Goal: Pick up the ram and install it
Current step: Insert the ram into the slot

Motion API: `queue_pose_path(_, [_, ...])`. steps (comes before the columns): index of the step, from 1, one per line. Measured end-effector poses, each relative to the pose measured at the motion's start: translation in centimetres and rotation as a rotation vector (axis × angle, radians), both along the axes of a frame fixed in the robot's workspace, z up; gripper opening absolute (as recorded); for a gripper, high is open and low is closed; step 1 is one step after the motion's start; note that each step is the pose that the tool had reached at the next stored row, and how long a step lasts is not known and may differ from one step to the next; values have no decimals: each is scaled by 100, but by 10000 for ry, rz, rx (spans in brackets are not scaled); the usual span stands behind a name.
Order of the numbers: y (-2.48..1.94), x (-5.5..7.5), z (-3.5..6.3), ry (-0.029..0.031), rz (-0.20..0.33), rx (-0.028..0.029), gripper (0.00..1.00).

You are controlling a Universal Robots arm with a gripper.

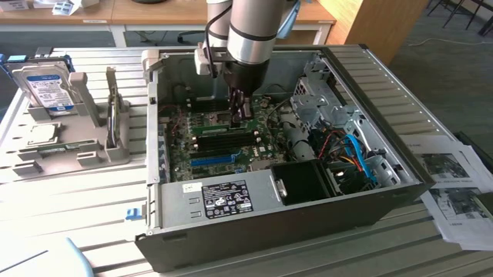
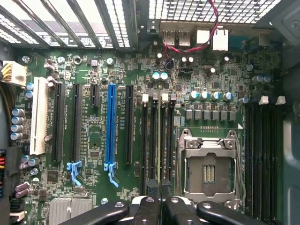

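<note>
While the hand [image 2: 161, 191] hangs inside the open computer case [image 1: 269, 234], it is almost shut, pinching the thin green ram [image 2: 161, 140]. That ram stands on edge among the black memory slots [image 2: 144, 140], between the long blue slot [image 2: 111, 126] and the square chip socket [image 2: 208, 171].

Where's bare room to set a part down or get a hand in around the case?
Free: the slatted table in front of the grey fixture, and the strip in front of the case. Crowded inside the case: the hand grips the ram over the memory slots, and cables fill the drive-bay side.
</note>
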State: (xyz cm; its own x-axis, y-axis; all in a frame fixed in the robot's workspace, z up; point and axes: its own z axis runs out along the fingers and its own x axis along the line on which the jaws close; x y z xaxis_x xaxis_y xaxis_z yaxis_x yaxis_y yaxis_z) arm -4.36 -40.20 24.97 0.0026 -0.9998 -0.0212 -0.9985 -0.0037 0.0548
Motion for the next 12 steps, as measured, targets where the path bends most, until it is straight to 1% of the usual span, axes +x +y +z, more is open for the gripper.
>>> queue_pose_path(6, [0, 65, 1, 13, 1, -2, 11])
queue_pose_path(12, [1, 73, -10, 13, 1, 1, 11])
